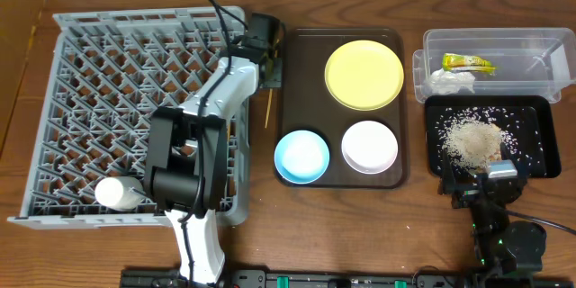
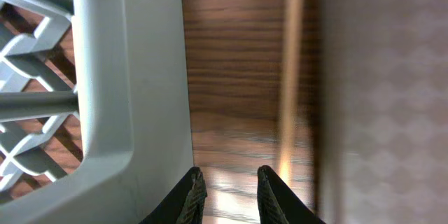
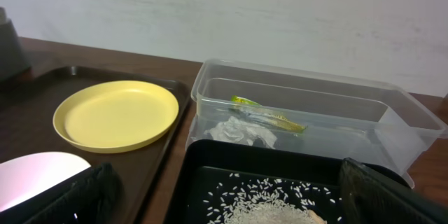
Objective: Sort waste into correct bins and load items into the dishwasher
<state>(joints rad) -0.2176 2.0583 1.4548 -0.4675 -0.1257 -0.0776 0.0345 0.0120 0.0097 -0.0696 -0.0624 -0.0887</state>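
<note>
My left gripper (image 1: 267, 65) hangs over the gap between the grey dishwasher rack (image 1: 90, 63) and the brown tray. Its jaws (image 2: 227, 190) are slightly open with nothing between them, just left of a wooden chopstick (image 2: 289, 77) lying on the table (image 1: 267, 110). I see only one chopstick. A white cup (image 1: 117, 193) lies in the rack. The yellow plate (image 1: 364, 74), blue bowl (image 1: 301, 156) and white bowl (image 1: 370, 146) sit on the brown tray. The wrapper (image 1: 468, 63) and tissue (image 1: 450, 79) lie in the clear tub (image 1: 540, 40). Rice (image 1: 470, 139) lies in the black tray (image 1: 538, 112). My right gripper (image 3: 231, 210) is wide open over it.
The dark-brown serving tray (image 1: 297, 72) lies between the rack and the bins. The rack's grey wall (image 2: 140, 77) is right beside my left jaws. The left arm stretches across the rack's right side. The right arm's base sits at the front edge of the table (image 1: 513, 243).
</note>
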